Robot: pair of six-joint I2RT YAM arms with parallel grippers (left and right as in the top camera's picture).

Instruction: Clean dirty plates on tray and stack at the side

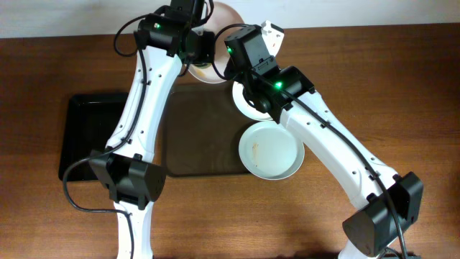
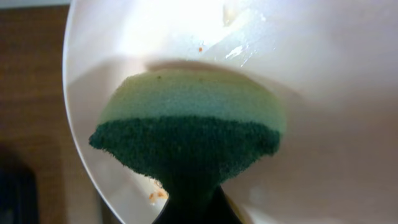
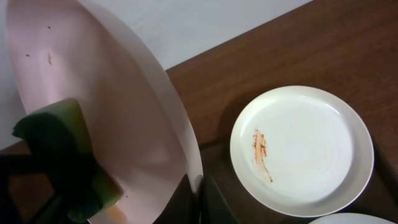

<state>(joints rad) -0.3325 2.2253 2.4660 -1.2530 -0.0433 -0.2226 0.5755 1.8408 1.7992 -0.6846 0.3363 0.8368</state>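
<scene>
My right gripper [image 1: 228, 63] [image 3: 199, 194] is shut on the rim of one white plate [image 1: 230, 14] [image 3: 112, 106] and holds it tilted above the table's far edge. My left gripper [image 1: 198, 47] [image 2: 193, 210] is shut on a green and yellow sponge [image 2: 186, 130] [image 3: 62, 155], which is pressed flat against that plate's face [image 2: 323, 124]. Small orange specks show on the plate. A second plate [image 1: 272, 150] with a brown smear lies on the dark brown tray [image 1: 194, 137]. A third plate [image 1: 248, 101] [image 3: 301, 149], also smeared, lies partly under my right arm.
A smaller glossy black tray [image 1: 86, 137] sits left of the brown tray, partly behind my left arm. Both arms cross over the brown tray's far half. Bare wooden table shows to the right and front.
</scene>
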